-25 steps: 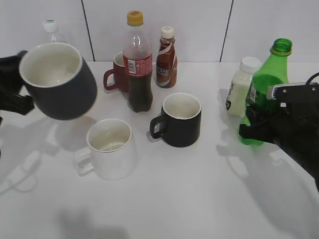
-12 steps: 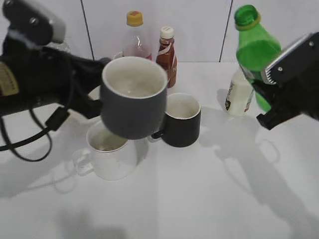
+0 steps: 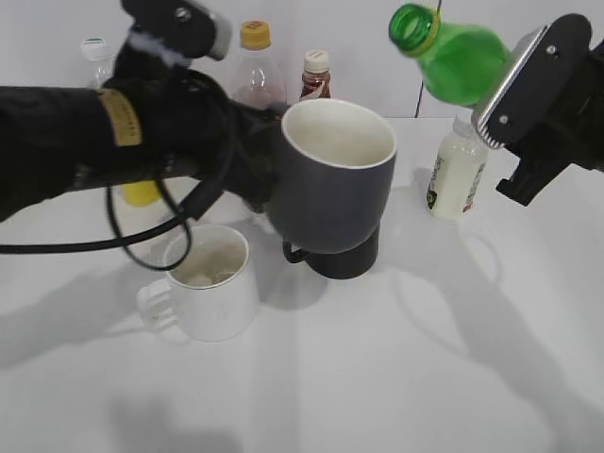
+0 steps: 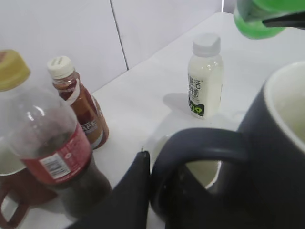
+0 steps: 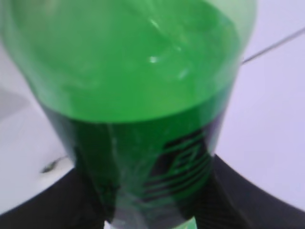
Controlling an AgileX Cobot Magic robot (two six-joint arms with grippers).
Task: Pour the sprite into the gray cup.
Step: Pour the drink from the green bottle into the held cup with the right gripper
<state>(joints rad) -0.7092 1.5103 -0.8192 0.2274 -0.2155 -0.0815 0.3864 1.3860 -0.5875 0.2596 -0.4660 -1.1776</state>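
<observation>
The gray cup (image 3: 335,179) hangs in the air at the middle of the exterior view, upright, its off-white inside showing. My left gripper (image 3: 260,184) is shut on its loop handle (image 4: 200,143). The sprite (image 3: 453,57), a green uncapped bottle, is tilted with its open mouth pointing left, above and to the right of the cup. My right gripper (image 3: 528,104) is shut on its labelled body (image 5: 143,157). Nothing is seen flowing from the bottle. The bottle's mouth also shows in the left wrist view (image 4: 259,16).
A white mug (image 3: 203,283) stands at the front left. A black mug (image 3: 344,257) stands under the raised cup. A cola bottle (image 3: 255,61), a coffee bottle (image 3: 316,75), a small white bottle (image 3: 456,175) and a red mug (image 4: 12,191) stand behind.
My left arm has carried the gray cup to the right, over the black mug. My right arm has lifted the sprite and tipped its mouth to the left.
</observation>
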